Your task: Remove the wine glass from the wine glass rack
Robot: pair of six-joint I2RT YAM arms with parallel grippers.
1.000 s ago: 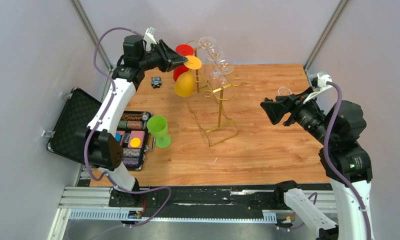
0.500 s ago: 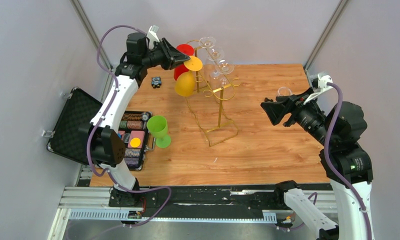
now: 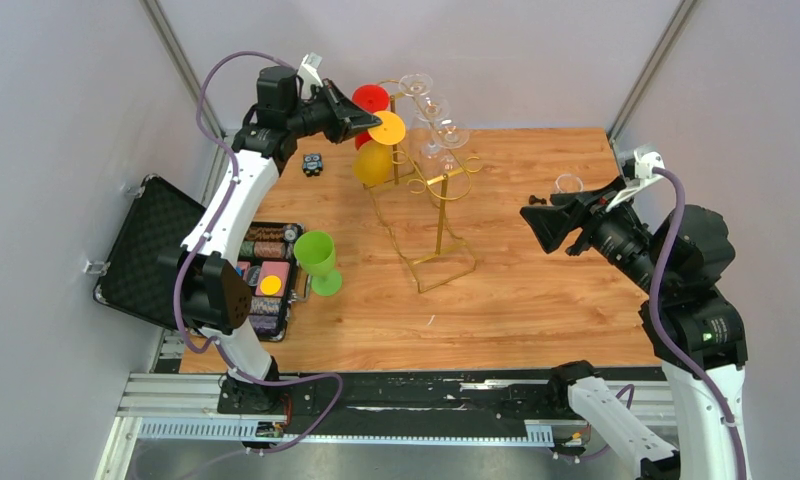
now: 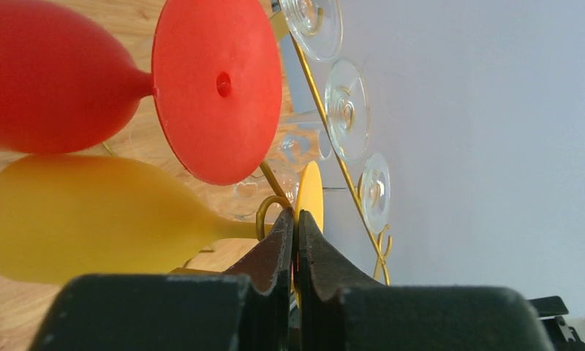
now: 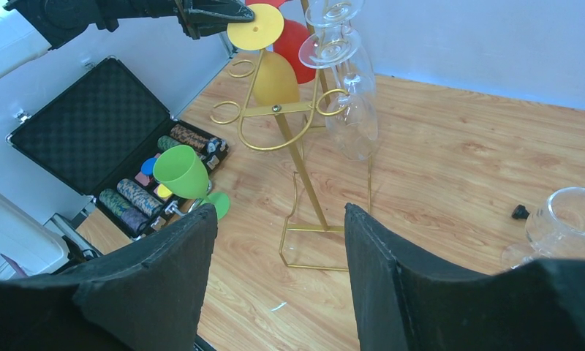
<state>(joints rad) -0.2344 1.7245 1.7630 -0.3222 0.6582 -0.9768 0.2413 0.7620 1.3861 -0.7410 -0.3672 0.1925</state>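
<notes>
The gold wire wine glass rack stands mid-table, its post also showing in the right wrist view. Hanging bowl-down from its arms are a yellow wine glass, a red one and three clear ones. My left gripper is shut on the rim of the yellow glass's flat foot, beside a gold loop arm; the yellow bowl and red foot fill that view. My right gripper hovers open over the table's right side, nothing between its fingers.
A green wine glass stands upright next to an open black case of poker chips at the left edge. A clear glass sits on the table behind my right gripper. A small black object lies at the back left.
My left gripper moved a little right at the yellow glass's foot and closed on it; the yellow bowl shifted slightly back. The right arm has barely moved.
</notes>
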